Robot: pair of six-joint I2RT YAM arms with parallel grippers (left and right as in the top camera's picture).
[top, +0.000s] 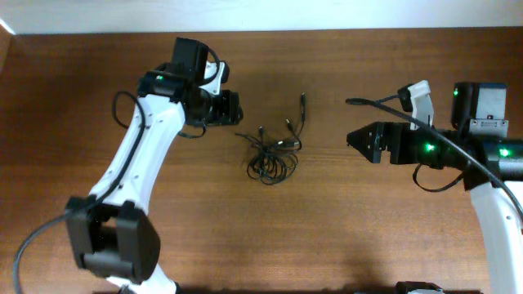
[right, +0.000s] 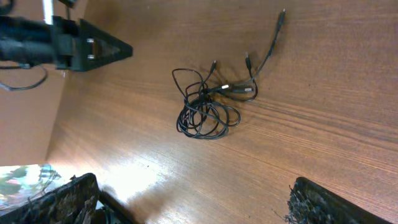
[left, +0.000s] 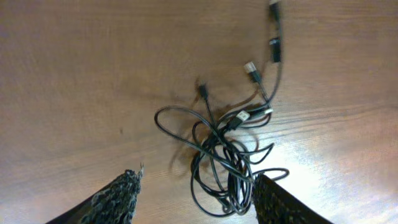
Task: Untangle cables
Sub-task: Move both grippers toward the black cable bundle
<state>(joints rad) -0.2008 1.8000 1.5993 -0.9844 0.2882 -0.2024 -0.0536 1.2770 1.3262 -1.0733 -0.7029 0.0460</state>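
Observation:
The cables (top: pixel 274 147) lie as one tangled bundle of thin black cords in the middle of the wooden table, with several plug ends fanning out towards the back. My left gripper (top: pixel 239 110) is open and empty, just back-left of the bundle. In the left wrist view the cables (left: pixel 217 146) lie between and just ahead of the open fingers (left: pixel 198 176), and the coil lies well below the right finger. My right gripper (top: pixel 351 139) is open and empty, well right of the bundle. The right wrist view shows the cables (right: pixel 202 115) far ahead of its fingers (right: pixel 194 183).
One long plug lead (top: pixel 302 102) reaches towards the back from the bundle. The table's back edge meets a white wall (top: pixel 261 12). Thick black robot wiring (top: pixel 392 110) loops over the right arm. The left gripper (right: pixel 93 50) shows in the right wrist view.

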